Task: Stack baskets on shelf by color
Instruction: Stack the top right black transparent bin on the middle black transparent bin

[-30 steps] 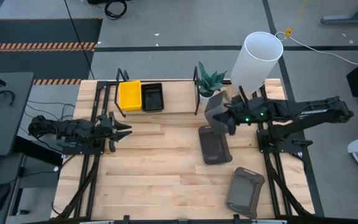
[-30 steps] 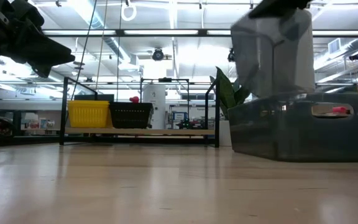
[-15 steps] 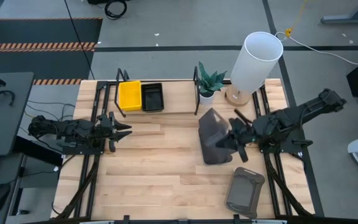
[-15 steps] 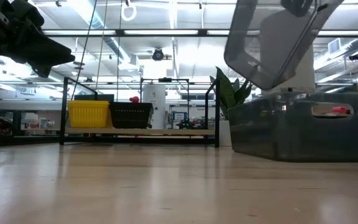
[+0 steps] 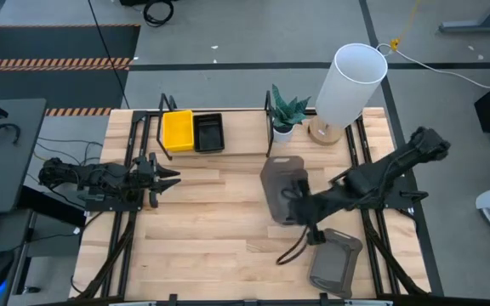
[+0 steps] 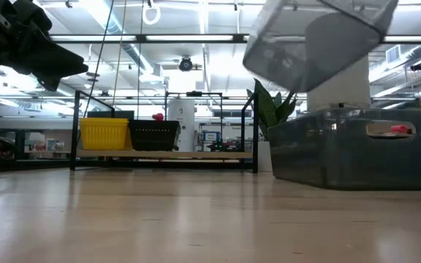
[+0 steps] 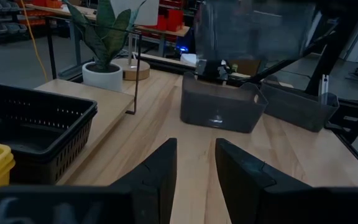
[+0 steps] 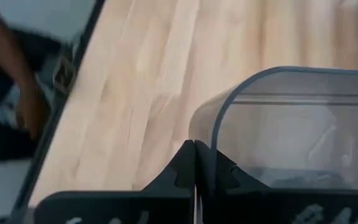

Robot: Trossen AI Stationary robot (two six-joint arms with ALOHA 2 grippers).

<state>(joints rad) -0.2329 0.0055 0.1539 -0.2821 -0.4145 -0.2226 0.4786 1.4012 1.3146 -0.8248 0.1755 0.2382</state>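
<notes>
My right gripper (image 5: 299, 204) is shut on a dark grey basket (image 5: 279, 178) and holds it in the air over the table's middle right. In the low view this basket (image 6: 316, 44) hangs tilted above a second grey basket (image 6: 349, 150), which stands on its base on the table. A third grey basket (image 5: 337, 259) lies near the right near corner. On the shelf (image 5: 241, 138) at the far edge, a yellow basket (image 5: 177, 130) and a black basket (image 5: 208, 132) sit side by side. My left gripper (image 5: 170, 178) waits open at the table's left. My right gripper (image 8: 194, 158) pinches the grey basket's rim (image 8: 202, 134) beside a rounded corner, with the thin wall between its two fingers. The basket is lifted clear of the table and of the basket below, and it is tilted.
A potted plant (image 5: 287, 110) and a white cylinder lamp shade (image 5: 347, 81) stand at the far edge, right of the shelf. The shelf board right of the black basket is bare. Bare tabletop (image 5: 211, 221) stretches between the arms. A person shows beyond the table edge (image 8: 23, 106).
My right gripper has carried the grey basket from beside the plant toward the near edge and slightly left. The basket has tipped on the way, from standing on end to a slanted tilt over the second grey basket. My left arm has kept still.
</notes>
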